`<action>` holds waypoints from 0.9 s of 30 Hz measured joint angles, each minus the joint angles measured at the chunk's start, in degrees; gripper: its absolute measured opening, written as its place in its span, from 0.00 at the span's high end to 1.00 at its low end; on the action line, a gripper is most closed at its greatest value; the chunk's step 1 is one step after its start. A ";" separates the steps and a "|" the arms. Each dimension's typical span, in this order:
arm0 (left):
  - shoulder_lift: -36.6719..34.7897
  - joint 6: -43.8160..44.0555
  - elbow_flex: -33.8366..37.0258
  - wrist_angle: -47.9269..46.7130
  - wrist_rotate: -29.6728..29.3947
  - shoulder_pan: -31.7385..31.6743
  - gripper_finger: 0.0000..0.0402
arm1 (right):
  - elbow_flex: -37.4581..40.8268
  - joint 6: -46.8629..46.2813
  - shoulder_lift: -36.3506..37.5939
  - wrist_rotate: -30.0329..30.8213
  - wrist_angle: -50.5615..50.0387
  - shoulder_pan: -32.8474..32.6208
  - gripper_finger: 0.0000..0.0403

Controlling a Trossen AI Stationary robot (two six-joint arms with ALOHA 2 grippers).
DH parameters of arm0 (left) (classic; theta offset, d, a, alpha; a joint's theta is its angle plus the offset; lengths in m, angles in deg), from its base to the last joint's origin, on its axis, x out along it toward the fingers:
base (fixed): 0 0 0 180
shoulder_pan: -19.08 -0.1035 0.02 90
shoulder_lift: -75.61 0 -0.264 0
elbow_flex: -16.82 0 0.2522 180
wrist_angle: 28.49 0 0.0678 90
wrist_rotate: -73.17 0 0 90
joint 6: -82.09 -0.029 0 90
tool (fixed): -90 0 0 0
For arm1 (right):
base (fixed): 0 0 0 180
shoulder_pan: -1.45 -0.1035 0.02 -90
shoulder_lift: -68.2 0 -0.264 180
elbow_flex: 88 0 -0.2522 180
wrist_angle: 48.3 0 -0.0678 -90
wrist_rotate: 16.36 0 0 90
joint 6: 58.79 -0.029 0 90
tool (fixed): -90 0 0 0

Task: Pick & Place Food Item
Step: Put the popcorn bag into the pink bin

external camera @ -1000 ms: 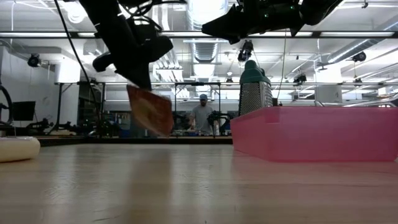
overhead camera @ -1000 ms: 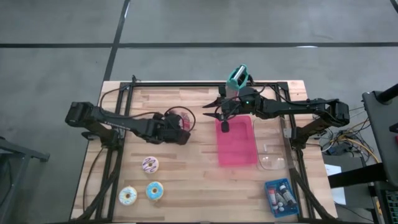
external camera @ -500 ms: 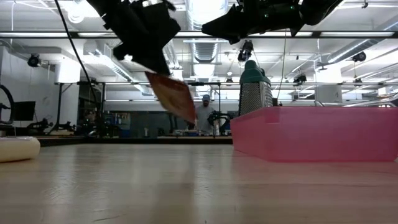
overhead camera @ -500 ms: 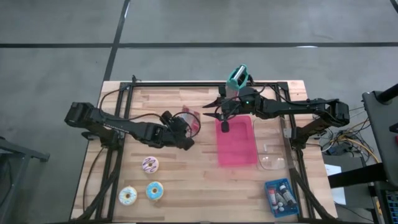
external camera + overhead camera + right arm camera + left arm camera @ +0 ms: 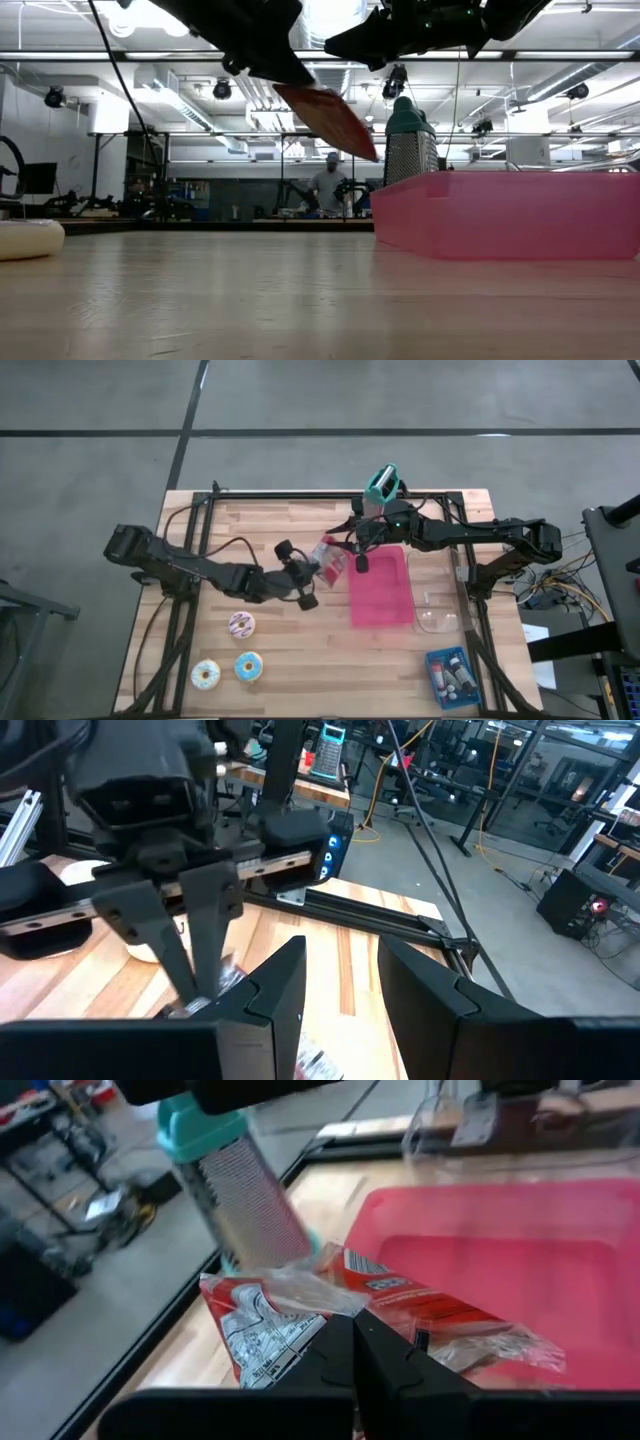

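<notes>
On my far left, three frosted doughnuts sit on the front left part of the wooden table: one white with pink, one white, one blue. Moving right, my left gripper is up off the table, fingers pinched together on a red snack packet, and I've got it hanging in the air just beside the pink tray's left rim. From the left wrist camera the packet is crumpled, clear film trailing off one end, with the tray right behind it. In the low view the packet tilts down toward the tray, clear of the wood. Next over, my right gripper hovers above the tray's far left corner, fingers parted with nothing between them, close to the packet. Behind it stands a teal-handled grater. Right of the tray lies a clear container, and at the front right corner a blue box of small items.
</notes>
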 joint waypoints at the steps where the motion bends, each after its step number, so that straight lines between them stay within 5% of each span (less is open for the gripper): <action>1: 0.00 -1.02 1.01 2.45 0.70 -0.02 1.00 | 0.00 0.00 0.00 0.01 0.00 0.01 0.70; 8: 0.00 -10.64 6.88 19.00 9.76 -0.13 1.00 | 0.00 0.01 0.00 0.02 0.00 0.01 0.70; 15: 1.15 -9.59 7.57 21.43 13.69 -1.22 1.00 | 0.00 -0.01 0.00 0.00 0.02 0.02 0.70; 27: 16.07 -16.60 3.39 36.08 16.03 -1.95 1.00 | 0.00 0.00 0.00 0.01 0.02 -0.01 0.70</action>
